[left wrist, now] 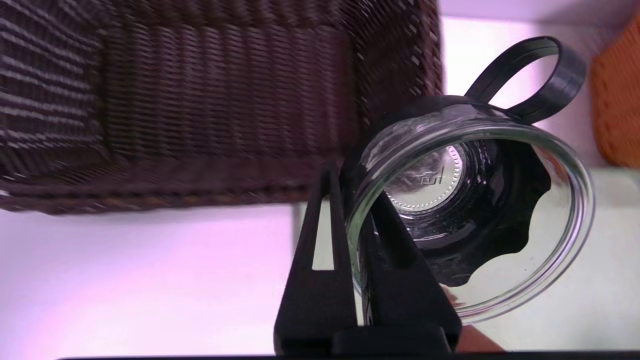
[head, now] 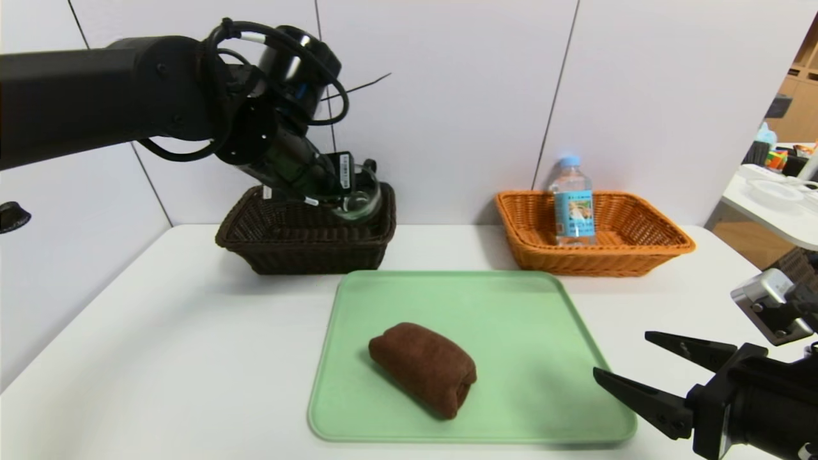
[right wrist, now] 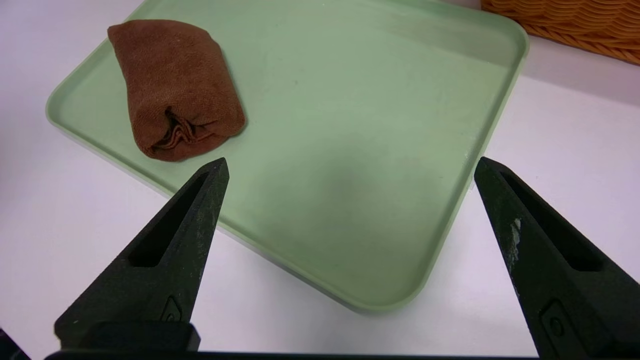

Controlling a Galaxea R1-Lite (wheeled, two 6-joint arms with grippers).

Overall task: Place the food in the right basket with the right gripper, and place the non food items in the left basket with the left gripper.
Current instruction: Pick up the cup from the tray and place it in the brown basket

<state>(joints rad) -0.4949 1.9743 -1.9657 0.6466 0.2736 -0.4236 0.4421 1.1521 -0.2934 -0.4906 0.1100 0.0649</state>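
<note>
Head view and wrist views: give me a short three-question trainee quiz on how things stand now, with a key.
1. What does the left tool grip by its wall?
A) the orange wicker basket
B) the clear glass cup with black sleeve and handle
C) the brown cloth

2. True or false: the right tool, near the tray's right edge, is shut on a clear plastic bottle.

3. Fill in: the rolled brown cloth lies on the flat, light green ____.

Key: 1 B; 2 false; 3 tray.

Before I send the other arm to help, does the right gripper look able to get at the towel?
Probably yes: the right gripper is open, and nothing stands between it and the towel.
</note>
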